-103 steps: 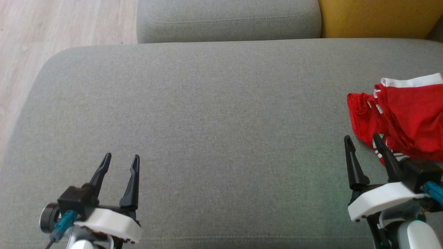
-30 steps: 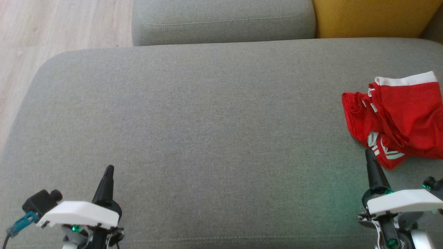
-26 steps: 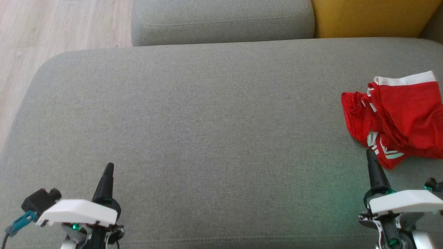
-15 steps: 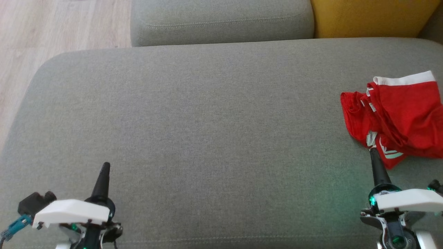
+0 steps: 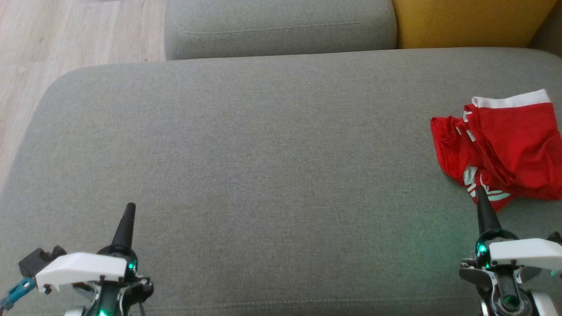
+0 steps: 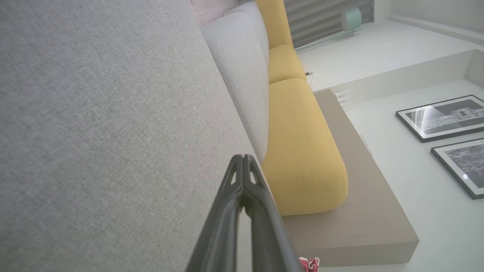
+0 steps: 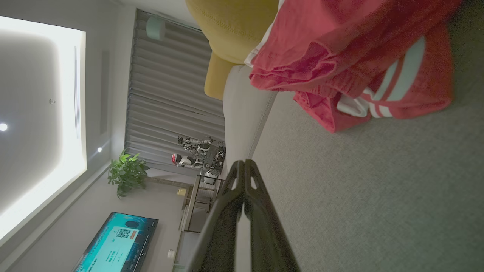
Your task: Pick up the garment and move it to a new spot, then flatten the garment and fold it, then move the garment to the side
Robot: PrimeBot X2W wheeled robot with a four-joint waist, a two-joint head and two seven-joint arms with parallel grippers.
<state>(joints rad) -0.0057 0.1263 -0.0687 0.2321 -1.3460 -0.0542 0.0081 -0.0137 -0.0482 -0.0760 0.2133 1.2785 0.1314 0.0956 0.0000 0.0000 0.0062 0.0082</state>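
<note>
Left end effector and right end effector both closed, fingers pointing forward.

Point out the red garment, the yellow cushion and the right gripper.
red garment [image 5: 511, 145], head view, its crumpled red middle.
yellow cushion [image 5: 470, 22], head view, its front face.
right gripper [image 5: 480, 195], head view, tip of its shut fingers.

Soft even light, green glow on cushion, ceiling panel perhaps overexposed
</note>
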